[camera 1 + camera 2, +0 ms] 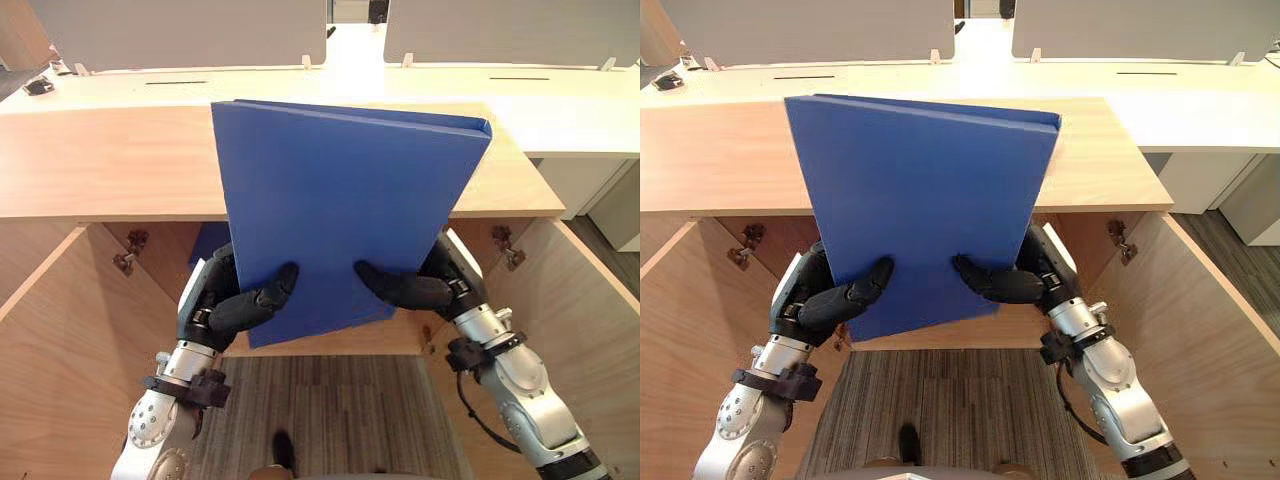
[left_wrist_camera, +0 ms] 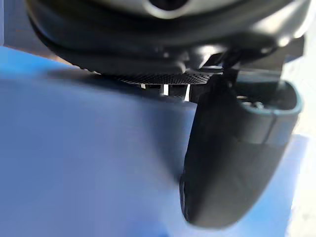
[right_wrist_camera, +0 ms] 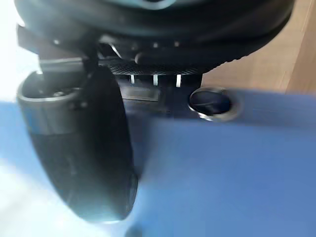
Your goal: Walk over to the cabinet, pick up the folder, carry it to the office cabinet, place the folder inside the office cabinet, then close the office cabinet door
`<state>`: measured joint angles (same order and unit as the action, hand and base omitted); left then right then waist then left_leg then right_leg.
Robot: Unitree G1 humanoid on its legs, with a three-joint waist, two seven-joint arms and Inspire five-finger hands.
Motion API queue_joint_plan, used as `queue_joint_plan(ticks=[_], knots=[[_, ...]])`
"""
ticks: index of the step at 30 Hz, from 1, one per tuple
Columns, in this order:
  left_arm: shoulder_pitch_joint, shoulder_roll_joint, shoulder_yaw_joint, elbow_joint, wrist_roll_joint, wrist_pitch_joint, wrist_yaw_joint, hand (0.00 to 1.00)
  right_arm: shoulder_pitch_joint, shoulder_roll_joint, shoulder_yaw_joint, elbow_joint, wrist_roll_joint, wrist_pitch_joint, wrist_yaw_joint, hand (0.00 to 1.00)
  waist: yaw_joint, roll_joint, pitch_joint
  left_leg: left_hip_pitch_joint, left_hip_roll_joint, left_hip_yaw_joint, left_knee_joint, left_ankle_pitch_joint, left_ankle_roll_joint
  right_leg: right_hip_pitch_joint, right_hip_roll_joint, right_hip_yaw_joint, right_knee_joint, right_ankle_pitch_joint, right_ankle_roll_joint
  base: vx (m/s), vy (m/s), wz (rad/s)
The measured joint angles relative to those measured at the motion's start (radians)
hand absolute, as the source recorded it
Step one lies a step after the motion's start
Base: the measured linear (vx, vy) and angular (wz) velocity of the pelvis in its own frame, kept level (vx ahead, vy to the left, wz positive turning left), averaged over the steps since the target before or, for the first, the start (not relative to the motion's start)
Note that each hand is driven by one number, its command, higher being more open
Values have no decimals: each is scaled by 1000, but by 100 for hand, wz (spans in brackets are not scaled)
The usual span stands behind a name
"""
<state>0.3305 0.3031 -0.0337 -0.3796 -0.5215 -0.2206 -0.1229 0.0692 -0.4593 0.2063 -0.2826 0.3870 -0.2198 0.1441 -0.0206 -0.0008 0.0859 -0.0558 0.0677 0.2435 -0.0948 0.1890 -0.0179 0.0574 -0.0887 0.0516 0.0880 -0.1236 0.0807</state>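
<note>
Left eye view: blue folder [image 1: 340,200] is upright, a bit tilted, and held in both hands. Left hand [image 1: 222,300] and right hand [image 1: 440,280] each pinch its lower part, thumb pressed on the near face, fingers curled behind it and mostly hidden. Office cabinet [image 1: 100,160] is just beyond the fingers, doors [image 1: 580,330] standing open, opening below and behind the fingers. Step, prob.: carry over, placing about to start. Next move needs the folder lowered and pushed fwd under the cabinet's top w/o clipping it, then let go.
</note>
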Motion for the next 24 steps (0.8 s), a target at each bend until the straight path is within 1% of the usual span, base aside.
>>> queue_joint_plan(ticks=[2, 3, 4, 6, 9, 11, 13, 14, 15, 17, 18, 19, 21, 22, 24], knots=[[0, -31, 19, 5, 15, -9, 13, 100, -5, 21, -1, -7, -26, 0, -3, 0, 6, 0, 0, 0, 0, 0, 0, 0, 0, 0, 0, 0, 0, 0, 0, 0, 0, 0], [0, -62, 57, 27, 40, -26, 17, 100, -13, 46, -1, -8, -49, 0, -11, 0, 11, 0, -1, -2, 0, -3, 0, 0, 0, 0, 0, -3, -1, 0, 0, 14, -7, 4], [0, -70, 75, 41, 50, -31, 18, 100, -15, 56, -1, -8, -60, 0, -13, 0, 11, 0, -1, -4, 0, -4, 0, 0, 0, 0, 0, -5, -1, 0, 0, 15, -9, 7], [1, -101, 131, 107, 76, -43, 30, 100, -16, 79, -1, -7, -121, 3, -24, 0, 18, 0, -1, -8, -1, -10, 0, 1, -1, 0, 0, -11, -4, 0, 0, 11, -8, 8], [1, -131, 187, 193, 101, -45, 39, 100, -16, 91, -6, 9, -162, 14, -40, 0, 28, 0, -1, -15, -2, -19, 0, 0, -1, 0, 0, -20, -7, 0, 0, 10, -5, 8], [4, -146, 230, 261, 120, -45, 63, 100, -16, 103, -7, 32, -186, 18, -51, 0, 31, 0, -1, -18, -2, -23, 0, 1, -2, 0, 0, -25, -8, 0, 0, 12, -9, 7], [1, -158, 284, 351, 138, -39, 108, 100, -16, 113, -4, 47, -186, 19, -50, 0, 28, 0, -1, -23, -1, -26, 0, 1, -3, -3, 1, -28, -10, 0, 0, 16, -13, 4], [-2, -165, 334, 442, 148, -22, 145, 100, -16, 123, -3, 48, -194, 18, -49, 0, 27, 0, -1, -29, 0, -28, 0, 1, -3, -7, 2, -29, -12, 0, 0, 0, 0, 0], [-2, -164, 350, 478, 150, -16, 154, 100, -16, 126, -3, 48, -194, 18, -51, 0, 28, 0, -1, -34, 0, -29, 0, 1, -4, -10, 2, -31, -13, 0, -1, 23, -13, 6], [-1, -164, 392, 612, 165, 6, 183, 100, -22, 135, 2, 67, -223, 18, -64, 0, 33, 0, -1, -52, -1, -34, 0, 2, -4, -24, 1, -36, -15, 1, -2, 21, -6, 7], [-1, -164, 399, 643, 170, 9, 187, 100, -27, 136, 7, 81, -234, 18, -66, 0, 33, -1, 0, -57, -1, -34, 1, 2, -4, -29, 1, -37, -15, 1, -2, 23, -3, 5], [-2, -159, 405, 713, 178, 14, 190, 100, -45, 136, 34, 120, -256, 18, -75, 0, 33, -2, 1, -69, -1, -36, 5, 2, -5, -42, 2, -39, -11, 1, -2, 0, 0, 0], [-23, -137, 388, 832, 215, 22, 189, 100, -102, 135, 87, 195, -304, 18, -90, 0, 36, -1, 18, -95, 6, -32, 6, 4, -10, -83, 2, -32, 14, -2, -4, -11, 0, -8], [-47, -122, 371, 893, 239, 25, 188, 100, -139, 134, 119, 229, -330, 18, -93, 0, 37, -1, 46, -107, 12, -27, 7, 6, -14, -108, 6, -27, 38, -6, -7, -51, -11, -14], [-138, -96, 319, 1023, 293, 44, 184, 100, -247, 126, 194, 312, -394, 19, -94, 0, 46, -7, 127, -186, 25, -20, 59, 2, -16, -224, 9, -13, 150, -40, -7, -116, -36, -13]])
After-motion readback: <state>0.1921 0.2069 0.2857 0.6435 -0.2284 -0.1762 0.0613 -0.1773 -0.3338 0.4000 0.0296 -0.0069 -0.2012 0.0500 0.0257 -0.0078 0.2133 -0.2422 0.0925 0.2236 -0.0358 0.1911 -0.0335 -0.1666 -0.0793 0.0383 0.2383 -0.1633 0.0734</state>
